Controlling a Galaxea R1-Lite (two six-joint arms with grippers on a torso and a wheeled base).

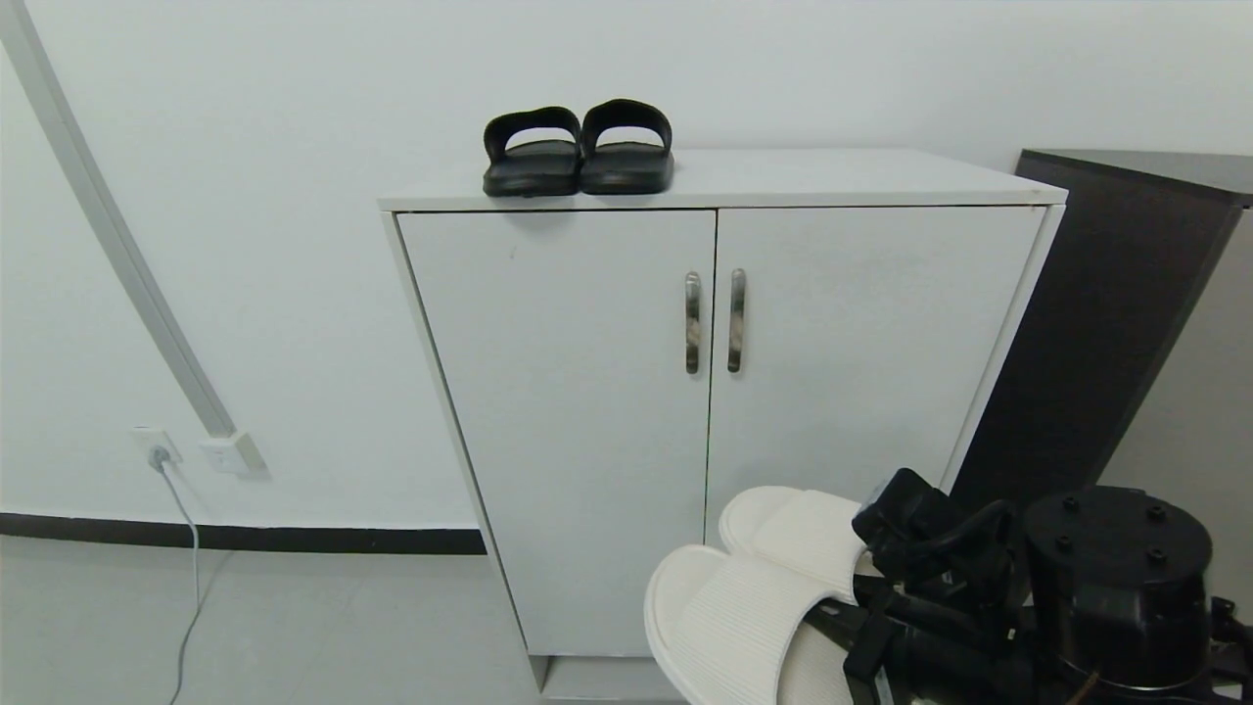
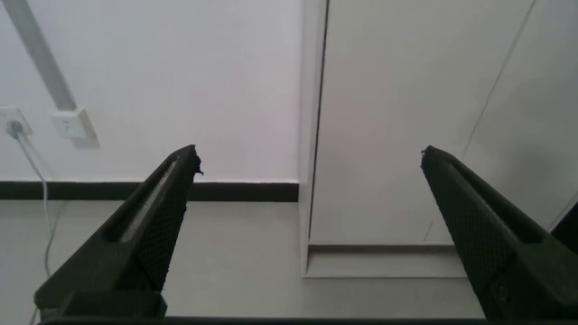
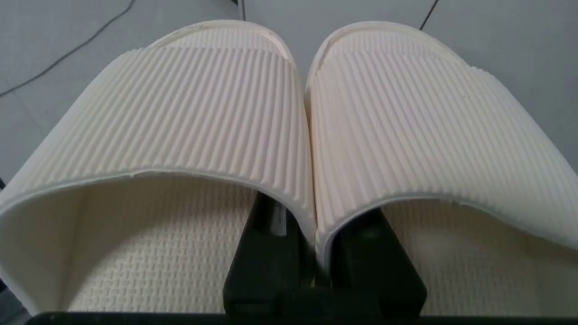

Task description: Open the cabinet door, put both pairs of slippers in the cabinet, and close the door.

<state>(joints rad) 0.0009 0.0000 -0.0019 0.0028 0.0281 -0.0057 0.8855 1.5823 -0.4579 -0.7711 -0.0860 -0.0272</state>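
A white two-door cabinet (image 1: 881, 323) stands against the wall with both doors closed, its two metal handles (image 1: 714, 321) side by side at the middle. On its top, toward the left, sits a pair of black slippers (image 1: 578, 152). Low in front of the right door, my right gripper (image 1: 871, 587) is shut on a pair of white ribbed slippers (image 1: 754, 587), clamping the two inner strap edges together (image 3: 312, 244). My left gripper (image 2: 310, 155) is open and holds nothing. It faces the cabinet's lower left corner (image 2: 312, 257) just above the floor.
A dark cabinet (image 1: 1106, 323) stands right beside the white one. On the wall to the left are a slanted cable duct (image 1: 117, 245) and a socket (image 1: 157, 450) with a cord running down to the floor. Bare floor lies left of the cabinet.
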